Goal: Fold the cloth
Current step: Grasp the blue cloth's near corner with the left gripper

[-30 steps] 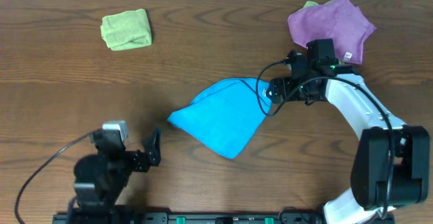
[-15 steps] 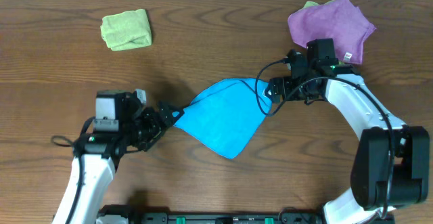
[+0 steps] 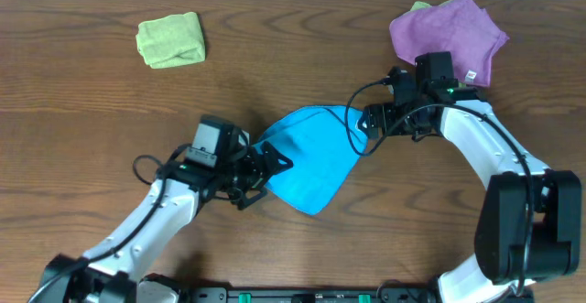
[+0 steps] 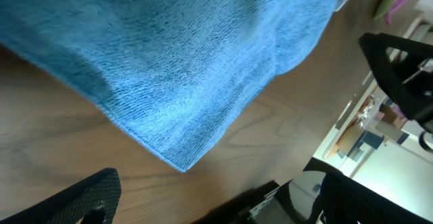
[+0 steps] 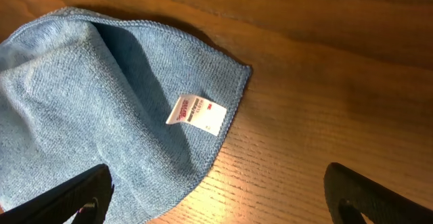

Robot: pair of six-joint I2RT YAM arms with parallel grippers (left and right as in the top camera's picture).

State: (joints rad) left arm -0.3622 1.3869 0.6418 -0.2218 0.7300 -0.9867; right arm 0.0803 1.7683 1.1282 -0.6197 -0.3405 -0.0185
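- Cloths: three are lying on the counter (image 3: 73, 111). These are one sky-blue cloth (image 3: 316, 161), one purple cloth (image 3: 449, 30) and one lime-green cloth (image 3: 171, 39).
- One green sliver (image 3: 418, 6) is peeking out from under the purple cloth's far edge. Cannot tell whether it is counting as a fourth cloth.
- White labels: two are showing, a blue-cloth label (image 5: 196, 114) and a purple-cloth label (image 3: 472, 74).
- Arms: two are extending over the counter, one left arm (image 3: 156, 216) and one right arm (image 3: 476, 143).
- Tools: two, one left tool (image 3: 267, 177) and one right tool (image 3: 363, 123), each showing two fingers.
- Counter: one.
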